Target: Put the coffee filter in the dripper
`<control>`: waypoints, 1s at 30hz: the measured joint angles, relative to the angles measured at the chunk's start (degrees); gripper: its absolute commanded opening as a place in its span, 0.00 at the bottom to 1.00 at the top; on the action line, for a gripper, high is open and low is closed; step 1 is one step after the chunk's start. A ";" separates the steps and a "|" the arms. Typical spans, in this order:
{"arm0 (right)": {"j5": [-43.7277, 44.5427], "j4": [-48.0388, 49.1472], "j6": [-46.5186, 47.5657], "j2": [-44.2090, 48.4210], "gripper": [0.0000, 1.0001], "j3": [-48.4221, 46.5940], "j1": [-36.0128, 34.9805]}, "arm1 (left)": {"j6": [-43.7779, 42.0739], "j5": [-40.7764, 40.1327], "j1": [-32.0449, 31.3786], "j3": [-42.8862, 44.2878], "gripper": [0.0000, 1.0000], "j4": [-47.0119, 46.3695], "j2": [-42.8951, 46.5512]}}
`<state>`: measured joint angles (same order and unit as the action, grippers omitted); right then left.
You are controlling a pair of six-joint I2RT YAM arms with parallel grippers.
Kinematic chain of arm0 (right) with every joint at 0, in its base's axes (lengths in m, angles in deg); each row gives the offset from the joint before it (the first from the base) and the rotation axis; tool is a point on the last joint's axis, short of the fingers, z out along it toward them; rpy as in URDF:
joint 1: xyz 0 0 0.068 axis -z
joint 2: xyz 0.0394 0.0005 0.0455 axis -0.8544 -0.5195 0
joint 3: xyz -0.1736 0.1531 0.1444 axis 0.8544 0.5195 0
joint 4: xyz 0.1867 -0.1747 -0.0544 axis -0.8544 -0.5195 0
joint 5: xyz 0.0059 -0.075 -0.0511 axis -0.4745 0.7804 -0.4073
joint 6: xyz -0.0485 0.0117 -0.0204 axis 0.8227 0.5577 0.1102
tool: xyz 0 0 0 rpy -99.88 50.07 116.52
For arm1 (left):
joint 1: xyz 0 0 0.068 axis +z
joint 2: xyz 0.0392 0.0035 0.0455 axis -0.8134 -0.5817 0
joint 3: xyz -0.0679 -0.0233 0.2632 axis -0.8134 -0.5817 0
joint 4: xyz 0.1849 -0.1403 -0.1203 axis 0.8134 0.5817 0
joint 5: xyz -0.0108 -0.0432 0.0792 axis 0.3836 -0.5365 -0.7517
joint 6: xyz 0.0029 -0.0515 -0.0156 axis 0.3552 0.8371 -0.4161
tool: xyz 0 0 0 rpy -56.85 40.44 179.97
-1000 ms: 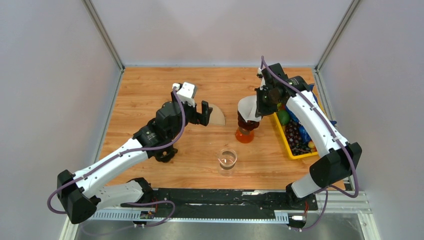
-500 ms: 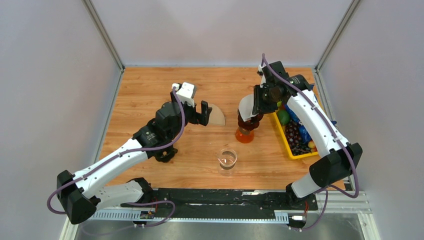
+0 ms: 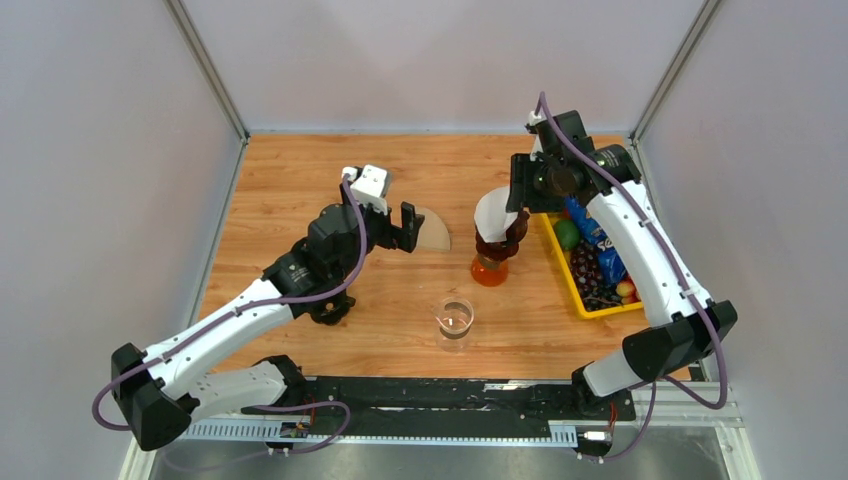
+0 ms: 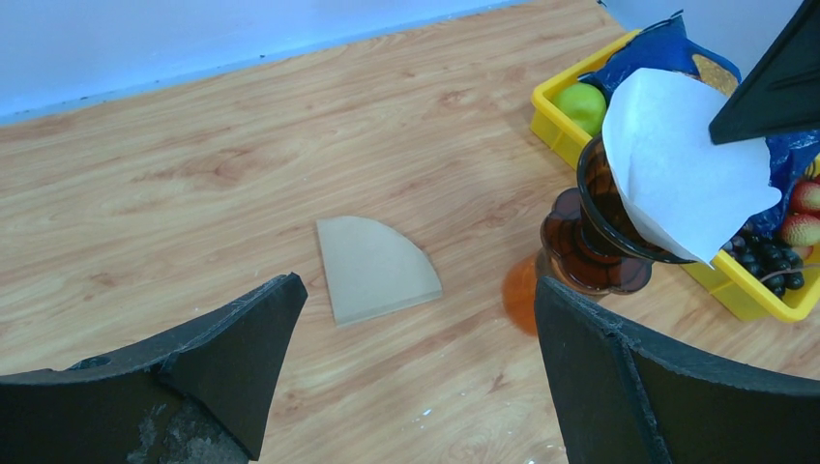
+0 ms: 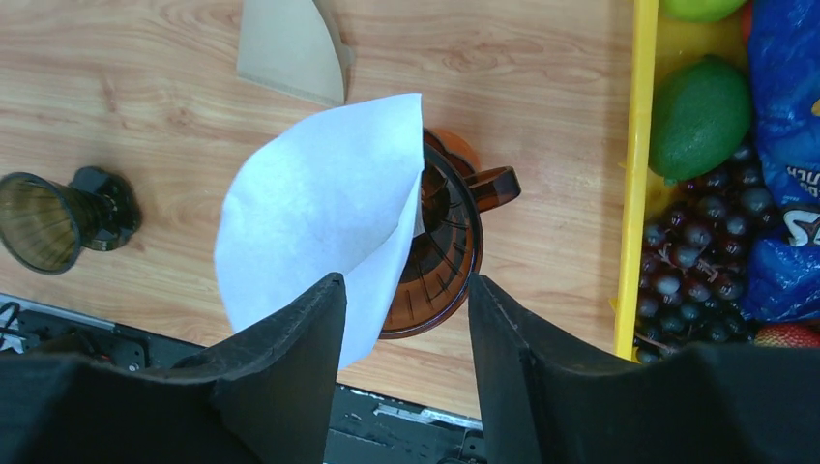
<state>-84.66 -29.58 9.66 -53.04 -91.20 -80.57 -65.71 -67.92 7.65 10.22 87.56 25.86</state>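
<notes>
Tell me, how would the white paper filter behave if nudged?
The white filter looks like thin folded paper: probably light and floppy. It leans half out of the dripper, so a nudge may well tip it out.

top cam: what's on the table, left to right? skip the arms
brown filter → dripper with the white filter in it → yellow tray. Left out the glass: it overlaps the brown filter sideways.

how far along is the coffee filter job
Mostly done: the white filter sits in the amber dripper. In hand: nothing; the right fingers stand apart, the left fingers too. Left: the filter leans far out over the rim and looks unopened, so it likely needs seating.
</notes>
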 measured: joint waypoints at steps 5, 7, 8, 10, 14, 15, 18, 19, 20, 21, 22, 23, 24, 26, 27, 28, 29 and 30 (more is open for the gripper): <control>-0.15 0.28 -0.02 2.05 0.47 -3.19 0.02 | -0.37 -0.02 0.00 0.00 1.00 0.00 0.44; -0.96 0.87 -0.15 2.73 0.42 -3.74 0.00 | -0.42 -0.02 0.00 0.00 1.00 0.02 0.70; -1.77 1.49 -0.28 3.02 0.41 -3.98 -0.04 | -0.42 -0.02 0.00 0.00 1.00 0.02 0.85; -2.71 2.75 -0.42 3.28 0.39 -4.31 -0.66 | -0.42 -0.02 0.00 0.00 1.00 0.00 1.18; -2.10 4.68 -0.74 3.08 0.31 -4.37 -3.87 | -0.42 -0.07 0.00 0.00 1.00 0.02 1.73; -1.46 4.92 -0.94 2.93 0.30 -4.35 -4.74 | -0.42 -0.13 0.00 0.00 1.00 0.02 1.77; 1.51 5.35 -1.77 2.40 0.29 -3.78 -6.99 | -0.42 -0.35 0.00 0.00 1.00 0.07 1.77; 2.73 5.40 -1.99 2.14 0.28 -3.54 -7.41 | -0.42 -0.50 0.00 0.00 1.00 0.09 1.77; 4.20 5.38 -2.27 1.84 0.28 -3.15 -7.82 | -0.42 -0.66 0.00 0.00 1.00 0.13 1.77; 5.29 5.33 -2.43 1.55 0.27 -2.69 -8.15 | -0.42 -0.72 0.00 0.00 1.00 0.24 1.77; 6.40 5.33 -2.60 1.25 0.27 -2.10 -8.48 | -0.42 -0.90 0.00 0.00 1.00 0.37 1.77; 7.41 5.31 -2.78 0.94 0.27 -1.29 -8.66 | -0.44 -0.98 0.00 0.00 1.00 0.46 1.77; 8.13 5.27 -2.89 0.61 0.27 -0.42 -8.81 | -0.44 -1.09 0.00 0.00 1.00 0.48 1.77; 9.20 5.16 -3.04 -0.09 0.26 1.25 -8.87 | -0.44 -1.16 0.00 0.00 1.00 0.48 1.77; 9.68 5.14 -3.08 -0.50 0.26 2.14 -8.87 | -0.44 -1.20 0.00 0.00 1.00 0.48 1.77; 10.10 5.11 -3.17 -0.85 0.26 2.78 -8.87 | -0.44 -1.27 0.00 0.00 1.00 0.50 1.77; 10.43 5.05 -3.19 -1.20 0.26 3.41 -8.87 | -0.44 -1.31 0.00 0.00 1.00 0.50 1.75; 10.75 4.90 -3.21 -1.57 0.26 3.91 -8.87 | -0.44 -1.33 0.00 0.00 1.00 0.50 1.75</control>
<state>-73.90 -24.68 6.44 -54.61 -87.29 -89.44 -66.15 -69.25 7.65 10.22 88.06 27.61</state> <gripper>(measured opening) 0.265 0.998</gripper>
